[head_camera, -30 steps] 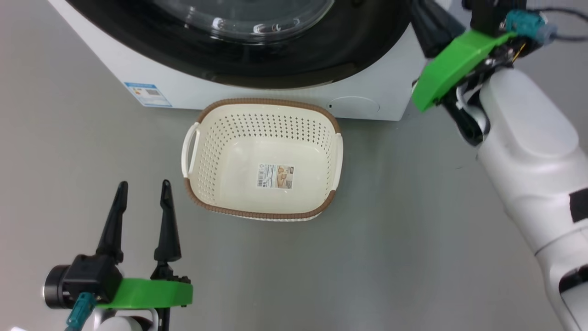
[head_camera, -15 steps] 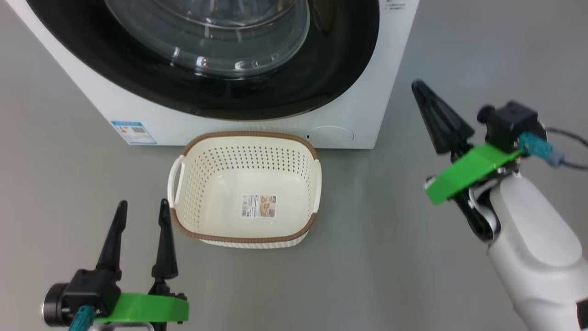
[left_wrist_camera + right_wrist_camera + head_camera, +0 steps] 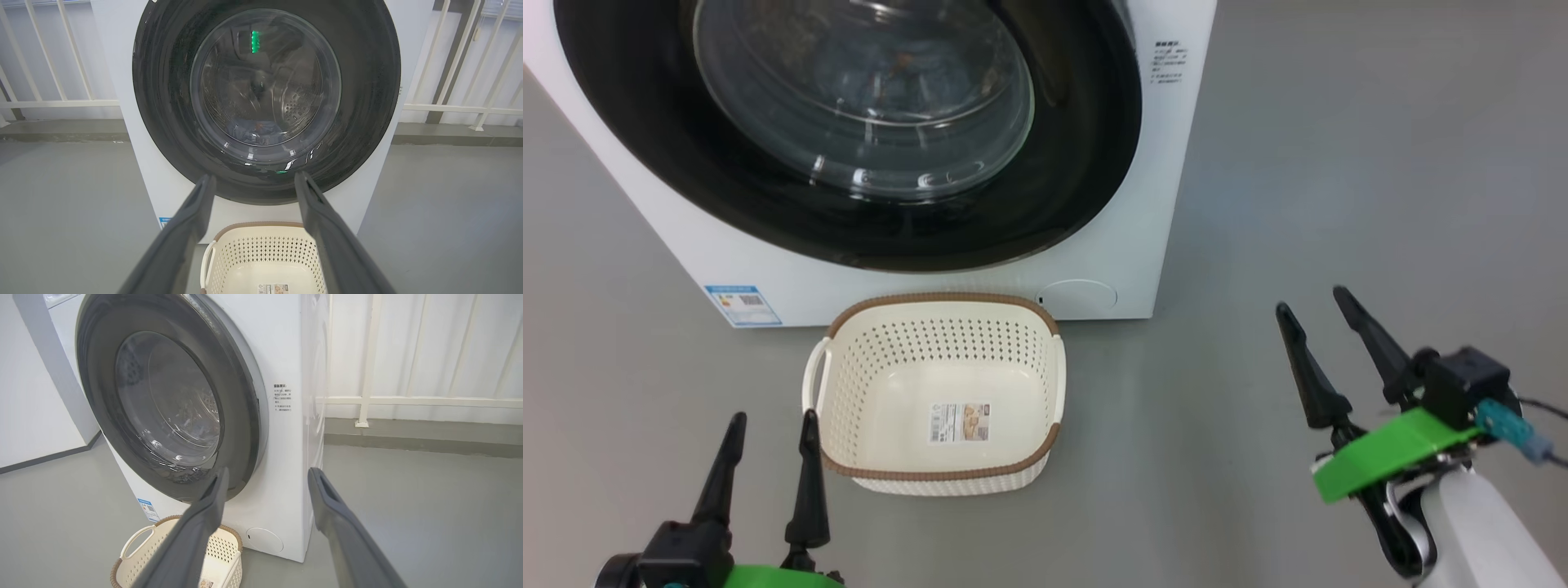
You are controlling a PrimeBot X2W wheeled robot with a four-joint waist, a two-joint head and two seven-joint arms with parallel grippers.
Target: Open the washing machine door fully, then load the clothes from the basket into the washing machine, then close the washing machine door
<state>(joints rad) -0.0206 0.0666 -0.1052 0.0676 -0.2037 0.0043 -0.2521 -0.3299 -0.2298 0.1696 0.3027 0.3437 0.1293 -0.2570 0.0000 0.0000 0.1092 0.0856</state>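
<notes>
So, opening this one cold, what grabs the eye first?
The big glossy black washing machine door, shut, looms at the upper left of the head view, with blue fabric faintly visible low behind its glass in the left wrist view. On the floor right in front sits the cream basket, empty but for a label sticker. The left pincer and right pincer hang open at the lower corners, holding nothing.

The grey floor [image 3: 1339,163] carried two things — the washing machine [image 3: 1160,163] and the basket [image 3: 890,359]. The basket stood just before the machine's front.
</notes>
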